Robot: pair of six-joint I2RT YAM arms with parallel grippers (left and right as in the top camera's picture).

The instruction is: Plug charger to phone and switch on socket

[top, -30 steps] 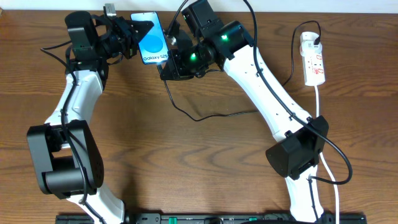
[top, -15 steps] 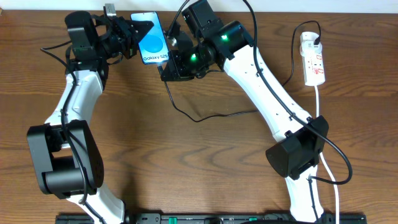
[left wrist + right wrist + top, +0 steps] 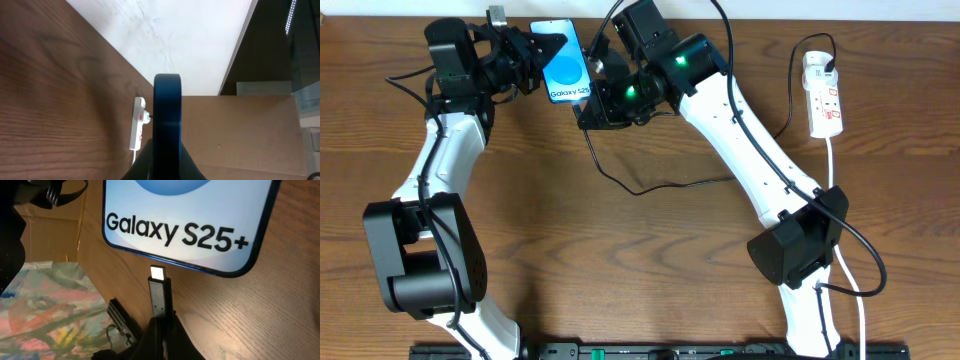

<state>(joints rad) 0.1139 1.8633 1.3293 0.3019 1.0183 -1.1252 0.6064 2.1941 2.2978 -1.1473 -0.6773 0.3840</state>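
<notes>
The phone (image 3: pixel 563 62) with a light blue "Galaxy S25+" screen is held at the back of the table, edge-on in the left wrist view (image 3: pixel 167 125). My left gripper (image 3: pixel 542 55) is shut on the phone. My right gripper (image 3: pixel 592 95) is shut on the charger's connector (image 3: pixel 160 292), whose metal tip sits just short of the phone's bottom edge (image 3: pixel 190 225). The black charger cable (image 3: pixel 650 188) trails across the table. The white socket strip (image 3: pixel 823 95) with red switches lies at the far right, with a black plug in it.
The strip's white cord (image 3: pixel 845 240) runs down the right side past the right arm's base. The socket strip also shows far off in the left wrist view (image 3: pixel 137 125). A brown cardboard box (image 3: pixel 240 135) stands beyond the table edge.
</notes>
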